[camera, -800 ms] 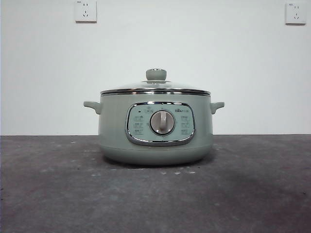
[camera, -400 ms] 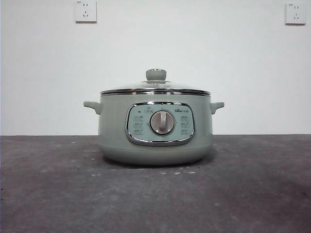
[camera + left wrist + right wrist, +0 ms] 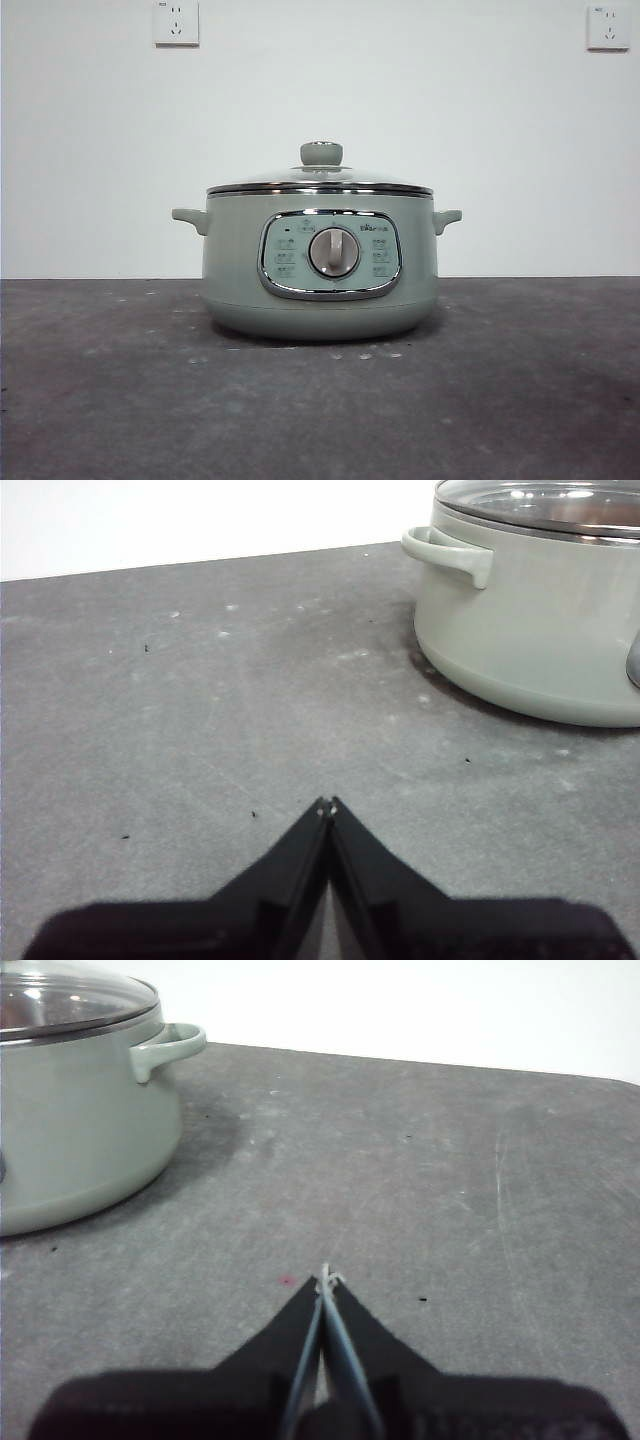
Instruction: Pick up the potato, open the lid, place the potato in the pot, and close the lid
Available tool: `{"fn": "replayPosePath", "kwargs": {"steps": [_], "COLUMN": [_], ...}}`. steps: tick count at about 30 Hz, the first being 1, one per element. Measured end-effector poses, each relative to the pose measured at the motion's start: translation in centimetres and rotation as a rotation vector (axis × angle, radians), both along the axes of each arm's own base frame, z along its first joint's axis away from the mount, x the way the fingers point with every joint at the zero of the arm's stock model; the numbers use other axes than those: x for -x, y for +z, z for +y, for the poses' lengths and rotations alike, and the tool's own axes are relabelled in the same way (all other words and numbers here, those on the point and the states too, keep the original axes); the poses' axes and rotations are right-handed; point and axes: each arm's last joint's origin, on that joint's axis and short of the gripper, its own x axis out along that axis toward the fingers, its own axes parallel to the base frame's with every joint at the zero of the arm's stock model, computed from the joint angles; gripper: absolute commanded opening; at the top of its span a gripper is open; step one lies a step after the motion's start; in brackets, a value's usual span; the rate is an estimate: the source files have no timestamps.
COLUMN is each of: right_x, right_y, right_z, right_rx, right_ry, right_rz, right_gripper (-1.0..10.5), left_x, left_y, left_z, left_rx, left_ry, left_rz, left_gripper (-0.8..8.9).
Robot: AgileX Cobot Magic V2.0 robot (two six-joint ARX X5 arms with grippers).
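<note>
The dark grey, rough-looking table [image 3: 120, 400] carries the squat pale sage-green electric pot [image 3: 320, 265], which stands on it upright, near the middle of the front view and toward the far edge; a dark shadow lies on the surface around the base of the pot; small pale flecks [image 3: 365, 355] are scattered just before the pot, and tiny black specks [image 3: 254, 813] and faint pale smears [image 3: 352, 655] show in the wrist views.

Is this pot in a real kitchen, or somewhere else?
Probably a test room, not a kitchen: the pot stands alone on a bare grey table, before a plain white wall with two sockets, and black robot grippers wait nearby.
</note>
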Motion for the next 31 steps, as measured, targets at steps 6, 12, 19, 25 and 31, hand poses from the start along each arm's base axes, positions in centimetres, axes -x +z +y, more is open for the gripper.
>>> {"fn": "replayPosePath", "kwargs": {"steps": [6,12,19,25,31], "right_x": [0.00,0.00,0.00,0.00,0.00], "right_y": [0.00,0.00,0.00,0.01,0.00], "right_z": [0.00,0.00,0.00,0.00,0.00], "right_rx": [0.000,0.000,0.000,0.000,0.000], "right_ry": [0.000,0.000,0.000,0.000,0.000], "right_rz": [0.000,0.000,0.000,0.000,0.000], "right_gripper": [0.0,0.0,0.0,0.0,0.0], "left_x": [0.00,0.00,0.00,0.00,0.00], "left_y": [0.00,0.00,0.00,0.00,0.00], "left_z": [0.00,0.00,0.00,0.00,0.00], "left_rx": [0.000,0.000,0.000,0.000,0.000], "left_ry": [0.000,0.000,0.000,0.000,0.000], "left_rz": [0.000,0.000,0.000,0.000,0.000], "left_gripper": [-0.04,-0.04,-0.04,-0.04,-0.04]}}
